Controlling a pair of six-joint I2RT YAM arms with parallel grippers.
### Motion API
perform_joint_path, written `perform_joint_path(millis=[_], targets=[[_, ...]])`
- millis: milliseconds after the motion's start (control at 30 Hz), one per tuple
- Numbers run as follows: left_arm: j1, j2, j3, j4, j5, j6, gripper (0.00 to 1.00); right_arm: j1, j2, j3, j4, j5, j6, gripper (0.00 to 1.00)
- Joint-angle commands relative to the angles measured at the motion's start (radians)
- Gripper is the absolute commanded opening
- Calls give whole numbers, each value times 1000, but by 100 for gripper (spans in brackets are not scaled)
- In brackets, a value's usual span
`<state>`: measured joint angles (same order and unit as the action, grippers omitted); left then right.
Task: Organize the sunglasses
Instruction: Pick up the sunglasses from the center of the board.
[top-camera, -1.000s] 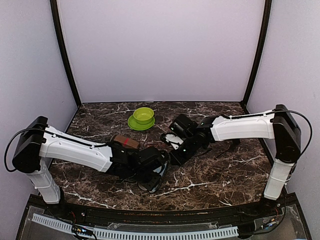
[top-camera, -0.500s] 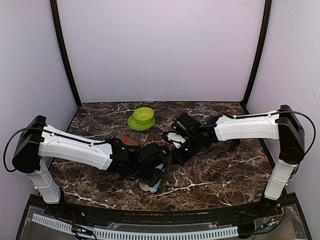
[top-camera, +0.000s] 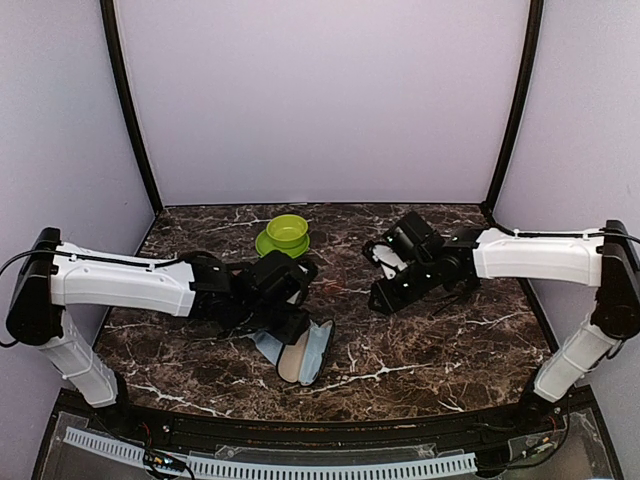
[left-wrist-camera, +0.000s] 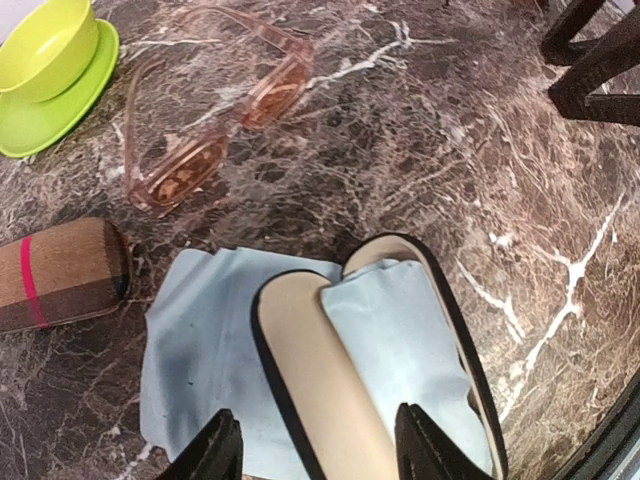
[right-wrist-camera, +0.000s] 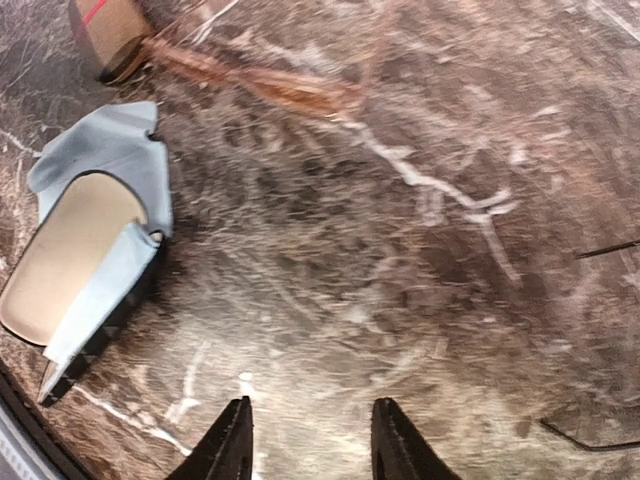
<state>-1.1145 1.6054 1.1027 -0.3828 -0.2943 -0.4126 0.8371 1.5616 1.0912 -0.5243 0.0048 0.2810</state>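
The reddish-brown sunglasses lie unfolded on the marble, between the green bowl and the open black case. That case shows a beige lining with a light blue cloth in and under it. My left gripper hovers open just above the case's far end, holding nothing. In the top view it sits just left of the case. Farther right, my right gripper is open and empty over bare marble. The sunglasses show blurred in its view. A black wire pair can only partly be made out.
A green bowl on a saucer stands at the back middle. A brown striped case lies left of the cloth. Thin dark lines cross the right edge of the right wrist view. The table's front edge runs just below the case.
Both arms have drawn apart from the middle, the left one back to the left and the right one to the right. Both sets of jaws have widened. The case now lies uncovered and open.
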Motion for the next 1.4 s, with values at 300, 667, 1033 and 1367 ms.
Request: perform_joint_path(millis=[300,667,1033,1367], targets=[[45,-29,-15,-6,22,56,62,-257,-209,-126,-82,264,44,66],[93,-29,-50,13,96,54,66,-366,-223,-176,-73,304,53,67],[93,3,-21,47,125,88,66,-530,-165,-231,3,298,89,63],[93,11,-20,83,168,95,66,-610,-106,-308,197,147,185,62]])
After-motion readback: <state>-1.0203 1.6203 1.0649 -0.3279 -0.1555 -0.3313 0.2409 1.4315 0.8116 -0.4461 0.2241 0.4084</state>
